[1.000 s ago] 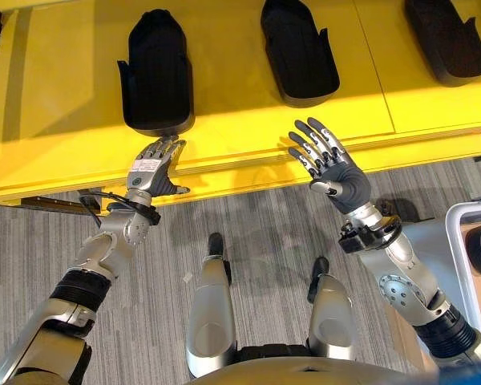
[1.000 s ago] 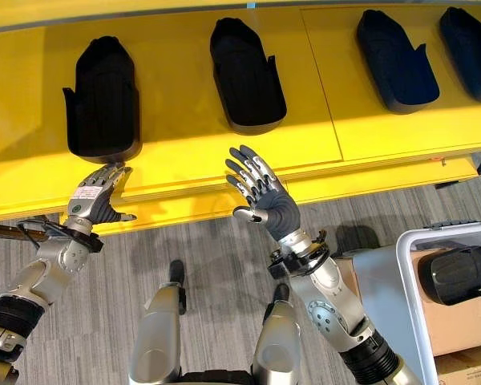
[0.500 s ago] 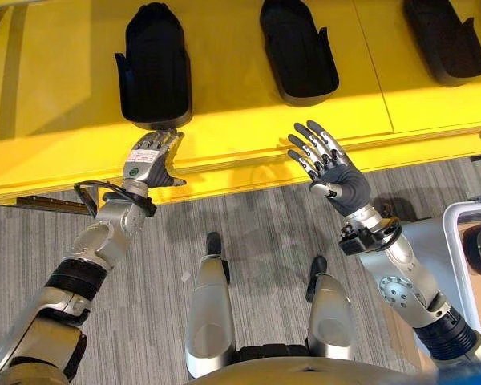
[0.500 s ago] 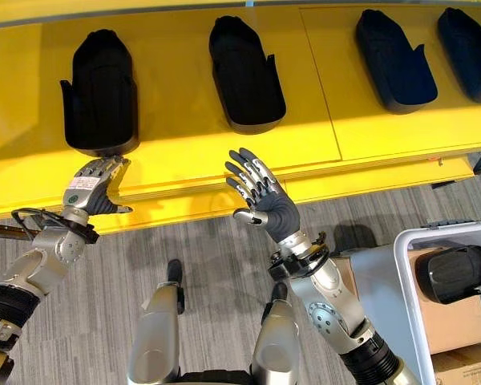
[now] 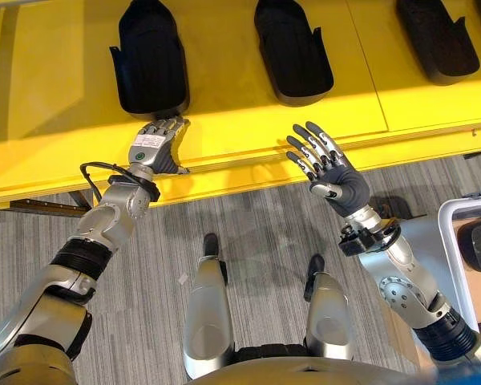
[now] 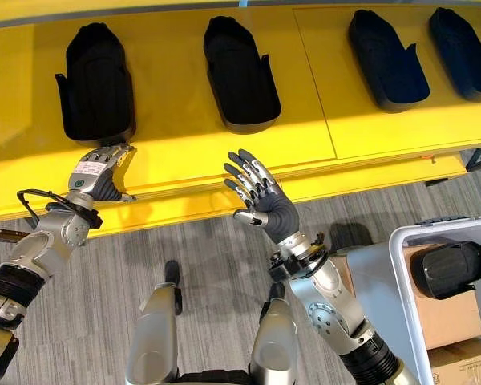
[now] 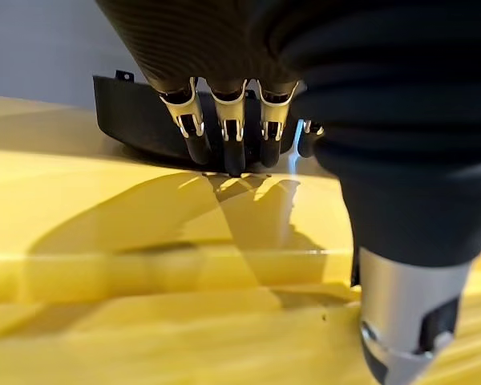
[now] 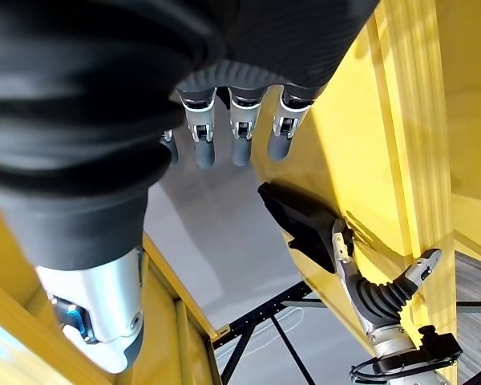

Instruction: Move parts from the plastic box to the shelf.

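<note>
Yellow shelf (image 6: 176,172) runs across the far side of the scene, above grey striped floor (image 6: 208,265). Four black moulded parts lie on it in a row: the first part (image 6: 96,84) at the robot's left, a second part (image 6: 240,76) near the middle, a third part (image 6: 385,60) and a fourth part (image 6: 461,52) further right.

Left hand (image 6: 96,175) rests at the shelf's front edge, just in front of the first part. Its fingers (image 7: 232,152) are straight, tips down on the yellow surface just beside the part's near rim, holding nothing; whether they touch the part itself I cannot tell.

Right hand (image 6: 264,200) is raised palm-up over the shelf's front edge, in front of the second part and apart from it. Its fingers (image 8: 240,144) are spread and relaxed, empty.

At the robot's right stands a white plastic box (image 6: 405,273) on the floor, with one more black part (image 6: 449,269) inside it, lying on a cardboard carton (image 6: 457,321).
</note>
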